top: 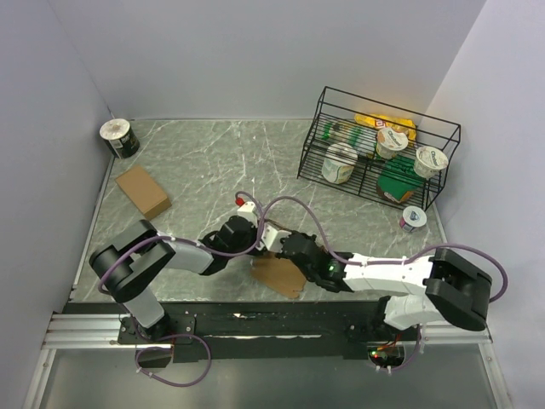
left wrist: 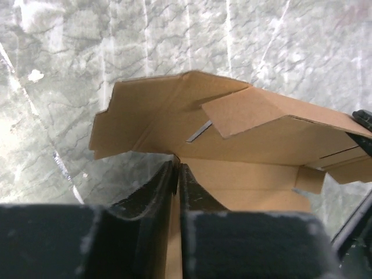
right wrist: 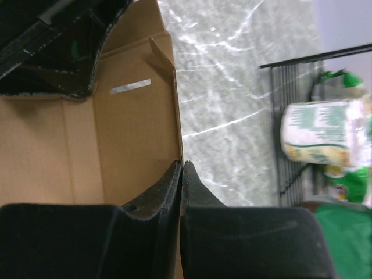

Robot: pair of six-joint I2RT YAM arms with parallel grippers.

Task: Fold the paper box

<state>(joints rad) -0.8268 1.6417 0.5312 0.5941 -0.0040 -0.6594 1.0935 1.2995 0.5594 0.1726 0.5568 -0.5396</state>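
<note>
The half-formed paper box (top: 279, 274) is found by the middle of the near edge of the table (top: 213, 162), one wall pinched in the left claw (left wrist: 177, 170), another in the right claw (right wrist: 181, 167). Should the claws be pulled apart, a thin wall may be torn or slipped free

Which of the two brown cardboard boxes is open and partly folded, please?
The paper box near the front edge, pinched by the left gripper and right gripper, flaps open; the other cardboard box at left lies closed.

The right hand (right wrist: 181, 167) pinches an upright wall of the paper box (right wrist: 128, 145), wire rack (right wrist: 317, 56) at right
</note>
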